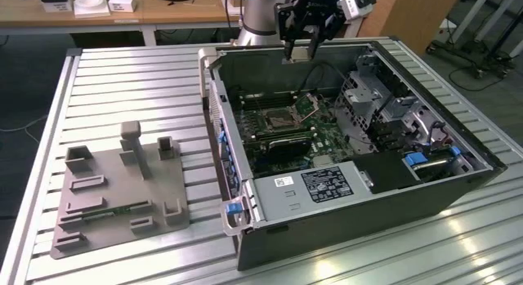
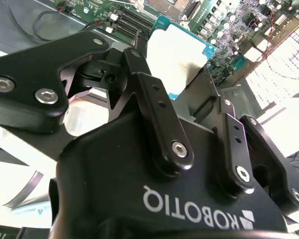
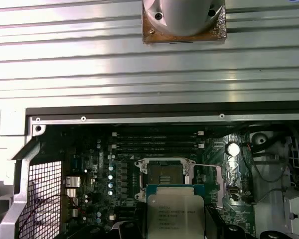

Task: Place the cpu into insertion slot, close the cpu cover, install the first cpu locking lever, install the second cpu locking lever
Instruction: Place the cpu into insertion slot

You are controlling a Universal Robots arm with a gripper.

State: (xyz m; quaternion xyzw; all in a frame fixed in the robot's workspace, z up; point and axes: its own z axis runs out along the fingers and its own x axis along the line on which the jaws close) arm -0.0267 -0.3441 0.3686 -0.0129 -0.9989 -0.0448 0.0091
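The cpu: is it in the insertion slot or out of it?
Out. The gripper holds the cpu above the motherboard, and the insertion slot lies empty.

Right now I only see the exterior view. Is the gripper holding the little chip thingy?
Observer: Yes. In both wrist views the gripper clamps the cpu between its fingers.
Operator: Is the slot empty?
Observer: In the first wrist view the insertion slot is uncovered, with nothing seated in it.
Operator: Which side of the chip shows?
Observer: Its pale metal face with print faces the first wrist camera.
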